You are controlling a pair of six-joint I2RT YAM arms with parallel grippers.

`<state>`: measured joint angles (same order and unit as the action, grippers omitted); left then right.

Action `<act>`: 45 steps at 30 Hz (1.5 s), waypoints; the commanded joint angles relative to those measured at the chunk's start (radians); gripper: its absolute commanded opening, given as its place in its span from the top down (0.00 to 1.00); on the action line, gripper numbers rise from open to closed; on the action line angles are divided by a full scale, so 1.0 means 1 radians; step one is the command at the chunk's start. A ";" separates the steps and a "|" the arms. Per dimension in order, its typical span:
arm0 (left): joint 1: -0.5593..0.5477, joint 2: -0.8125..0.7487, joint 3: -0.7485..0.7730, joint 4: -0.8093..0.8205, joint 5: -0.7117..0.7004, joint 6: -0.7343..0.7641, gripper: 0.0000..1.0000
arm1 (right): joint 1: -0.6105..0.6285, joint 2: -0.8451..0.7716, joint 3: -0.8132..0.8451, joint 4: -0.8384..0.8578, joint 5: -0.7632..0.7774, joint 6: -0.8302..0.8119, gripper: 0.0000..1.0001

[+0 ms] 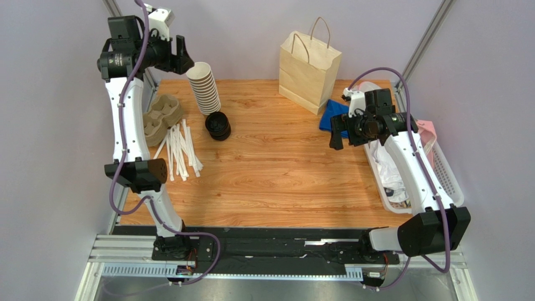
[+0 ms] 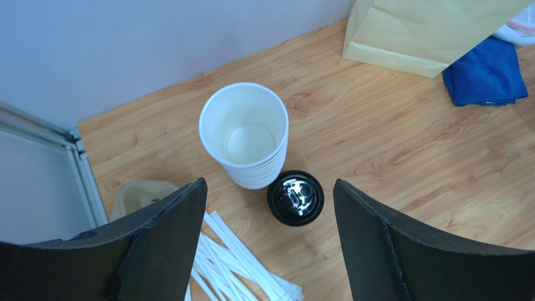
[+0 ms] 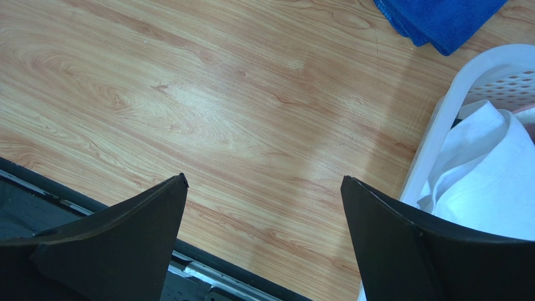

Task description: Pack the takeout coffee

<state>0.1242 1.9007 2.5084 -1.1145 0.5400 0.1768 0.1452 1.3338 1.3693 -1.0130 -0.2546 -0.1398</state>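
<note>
No lidded brown kraft cup shows in any view; the takeout coffee is out of view. A stack of lidless white-rimmed cups (image 1: 204, 88) leans at the back left, seen from above in the left wrist view (image 2: 245, 135). A stack of loose black lids (image 1: 218, 125) stands beside it (image 2: 295, 197). A kraft paper bag (image 1: 309, 63) stands upright at the back, also in the left wrist view (image 2: 427, 31). My left gripper (image 1: 184, 56) is open and empty, high above the cups and lids (image 2: 270, 182). My right gripper (image 1: 337, 139) is open and empty above bare table (image 3: 264, 179).
A pulp cup carrier (image 1: 160, 116) and a pile of white wrapped straws (image 1: 179, 150) lie at the left. A blue cloth (image 1: 333, 116) lies by the bag. A white basket (image 1: 433, 169) holding white cloth stands at the right edge, its rim in the right wrist view (image 3: 439, 119).
</note>
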 commanded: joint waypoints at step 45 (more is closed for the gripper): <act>-0.121 0.242 -0.010 0.142 -0.057 0.013 0.53 | -0.002 0.031 0.028 0.001 0.029 -0.029 0.00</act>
<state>0.0078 2.1178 2.4920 -0.9977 0.4797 0.1822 0.1452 1.3712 1.3701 -1.0145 -0.2398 -0.1486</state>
